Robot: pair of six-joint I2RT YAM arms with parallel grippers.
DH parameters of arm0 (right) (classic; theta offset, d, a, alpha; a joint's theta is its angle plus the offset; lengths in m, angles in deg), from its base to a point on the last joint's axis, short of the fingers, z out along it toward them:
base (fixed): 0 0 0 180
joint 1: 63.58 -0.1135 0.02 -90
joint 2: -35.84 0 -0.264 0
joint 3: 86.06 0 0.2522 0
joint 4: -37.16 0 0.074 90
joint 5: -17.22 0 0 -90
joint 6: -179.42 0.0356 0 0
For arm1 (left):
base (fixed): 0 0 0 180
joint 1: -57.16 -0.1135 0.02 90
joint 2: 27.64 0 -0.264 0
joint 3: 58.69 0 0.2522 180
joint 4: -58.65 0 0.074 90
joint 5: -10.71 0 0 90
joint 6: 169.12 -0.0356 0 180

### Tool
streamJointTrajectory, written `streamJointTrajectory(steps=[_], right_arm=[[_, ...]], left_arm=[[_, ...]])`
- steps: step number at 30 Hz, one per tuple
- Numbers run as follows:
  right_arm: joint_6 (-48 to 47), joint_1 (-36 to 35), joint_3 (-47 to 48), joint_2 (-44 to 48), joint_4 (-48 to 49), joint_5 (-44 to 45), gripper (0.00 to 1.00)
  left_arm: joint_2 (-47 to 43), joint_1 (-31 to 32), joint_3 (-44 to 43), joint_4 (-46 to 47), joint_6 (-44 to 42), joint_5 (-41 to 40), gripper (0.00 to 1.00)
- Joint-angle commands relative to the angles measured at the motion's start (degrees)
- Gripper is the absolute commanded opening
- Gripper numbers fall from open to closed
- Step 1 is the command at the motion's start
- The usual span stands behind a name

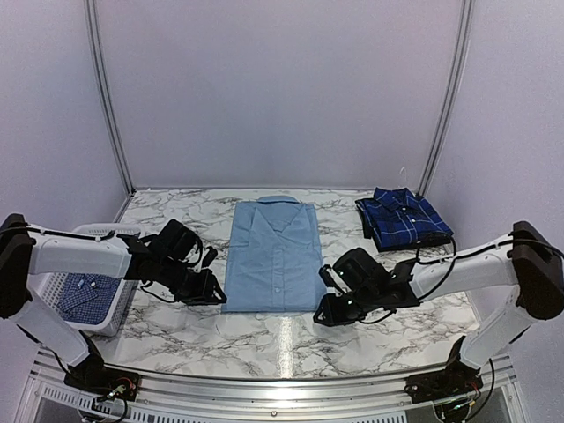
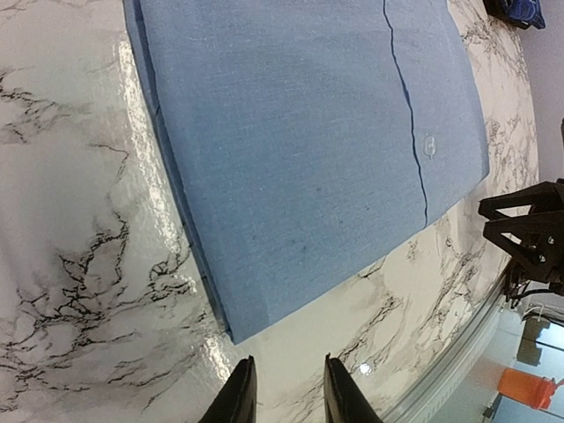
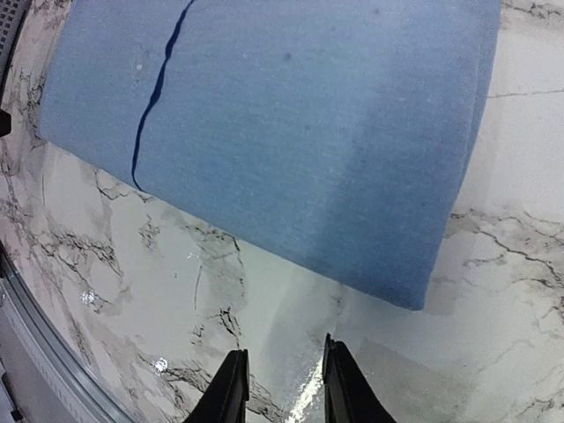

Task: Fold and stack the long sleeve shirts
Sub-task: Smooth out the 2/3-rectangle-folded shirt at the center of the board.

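Observation:
The plain light blue shirt [image 1: 271, 256] lies folded into a long rectangle in the middle of the table, collar at the far end. My left gripper [image 1: 210, 291] is open and empty just off its near left corner [image 2: 231, 330]. My right gripper [image 1: 328, 310] is open and empty just off its near right corner [image 3: 414, 295]. The dark navy plaid shirt [image 1: 404, 218] lies folded at the far right. The blue-and-white check shirt [image 1: 88, 293] lies in the basket at the left. Both wrist views show bare marble between the open fingers.
A white mesh basket [image 1: 116, 308] stands at the table's left edge beside my left arm. The metal rail [image 1: 282, 381] runs along the table's near edge. Bare marble [image 1: 264, 339] lies between the shirt and the rail.

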Motion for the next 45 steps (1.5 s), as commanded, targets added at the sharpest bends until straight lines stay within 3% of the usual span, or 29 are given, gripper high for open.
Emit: streamJointTrajectory(steps=[1, 9, 15, 28, 45], right_arm=[[0.6, -0.5, 4.0, 3.3, -1.5, 3.3, 0.25], [-0.3, 1.5, 6.0, -0.9, 1.4, 5.4, 0.22], [1.6, 3.2, 0.7, -2.4, 4.3, 5.0, 0.2], [3.8, 4.1, -6.1, 6.3, 1.1, 6.3, 0.23], [-7.1, 4.8, -3.3, 0.4, 3.7, 6.7, 0.2]], left_arm=[[-0.9, 0.2, 0.7, -0.6, 0.4, 0.4, 0.28], [-0.9, 0.3, 2.0, -0.2, 0.7, 0.1, 0.27], [-1.3, 0.3, 3.9, 0.3, 1.4, -0.4, 0.27], [0.6, 0.3, 5.1, 2.7, 1.7, 0.4, 0.28], [2.2, 1.6, 6.2, 4.6, -1.8, -3.1, 0.26]])
